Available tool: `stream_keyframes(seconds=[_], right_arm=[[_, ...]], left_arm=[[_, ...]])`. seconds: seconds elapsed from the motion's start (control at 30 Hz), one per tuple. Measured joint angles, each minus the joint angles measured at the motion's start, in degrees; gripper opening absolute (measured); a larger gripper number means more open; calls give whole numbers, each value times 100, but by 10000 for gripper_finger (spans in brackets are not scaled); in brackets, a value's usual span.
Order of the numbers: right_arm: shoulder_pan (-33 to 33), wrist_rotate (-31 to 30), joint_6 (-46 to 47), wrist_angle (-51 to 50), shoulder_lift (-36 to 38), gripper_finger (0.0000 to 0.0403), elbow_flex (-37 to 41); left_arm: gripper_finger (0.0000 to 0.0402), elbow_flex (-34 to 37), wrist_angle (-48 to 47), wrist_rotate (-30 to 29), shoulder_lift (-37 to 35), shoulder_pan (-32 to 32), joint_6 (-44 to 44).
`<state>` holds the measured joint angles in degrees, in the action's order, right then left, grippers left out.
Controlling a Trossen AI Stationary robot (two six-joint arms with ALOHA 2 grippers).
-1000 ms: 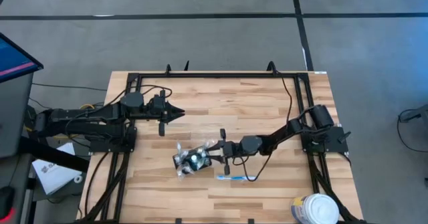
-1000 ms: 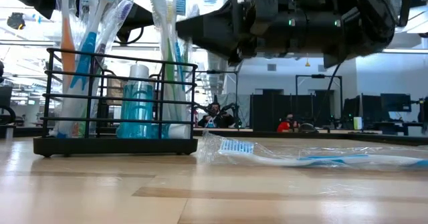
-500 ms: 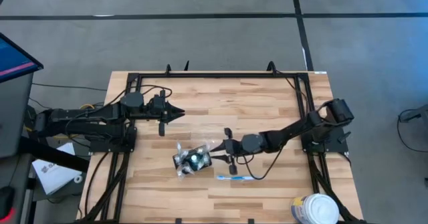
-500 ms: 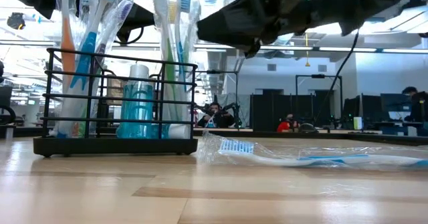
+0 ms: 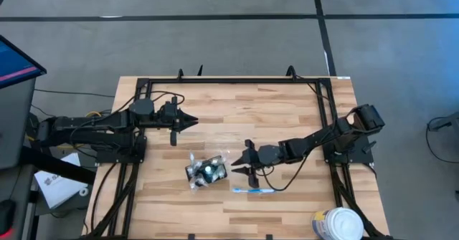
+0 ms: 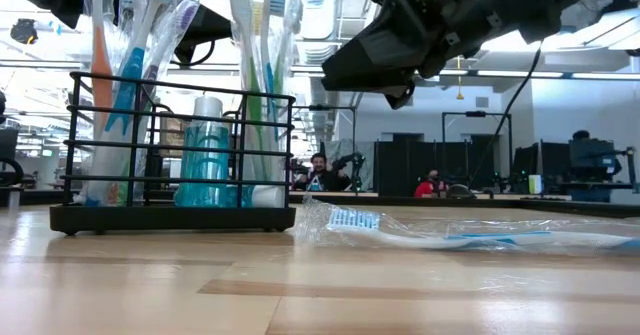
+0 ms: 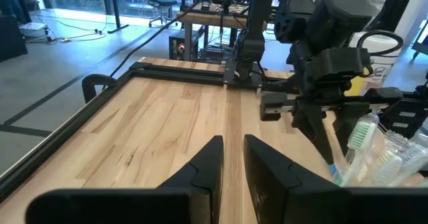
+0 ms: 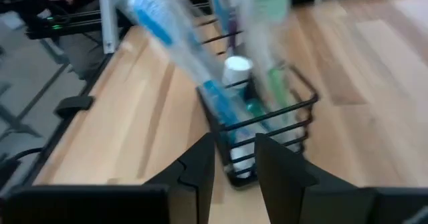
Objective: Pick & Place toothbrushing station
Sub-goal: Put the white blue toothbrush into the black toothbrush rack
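Observation:
The toothbrushing station (image 5: 206,170) is a small black wire holder standing on its flat base (image 6: 175,218) on the wooden table. It is filled with wrapped toothbrushes and a teal tube. My right gripper (image 5: 237,161) hovers just to its right, raised above the table, open and empty. In the right wrist view the holder (image 8: 261,127) lies ahead of the fingers (image 8: 197,164). My left gripper (image 5: 195,122) waits shut at the far left, well clear of the holder; its wrist view shows the narrow slit between its fingers (image 7: 233,144).
A loose toothbrush in a clear wrapper (image 5: 252,190) lies flat on the table, near the holder's right. A white round tub (image 5: 337,224) stands at the near right corner. Black frame rails (image 5: 237,80) edge the table. People sit in the room beyond (image 6: 318,170).
My right gripper has drawn back from the holder toward the table's right edge and has come down slightly. It has tipped down from near level to pointing more downward and has rolled at the wrist. The holder has stayed in place.

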<state>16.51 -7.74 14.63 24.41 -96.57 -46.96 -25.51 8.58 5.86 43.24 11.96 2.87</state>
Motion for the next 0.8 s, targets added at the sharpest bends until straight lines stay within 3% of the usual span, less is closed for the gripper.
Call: stream_keyframes(seconds=[0.3,0.8], right_arm=[[188,605,555,-289,-8,98,0],[705,626,1000,-782,-24,98,0]], left_arm=[[53,0,1,-1,-1,0,0],[53,-1,2,-1,-1,0,0]])
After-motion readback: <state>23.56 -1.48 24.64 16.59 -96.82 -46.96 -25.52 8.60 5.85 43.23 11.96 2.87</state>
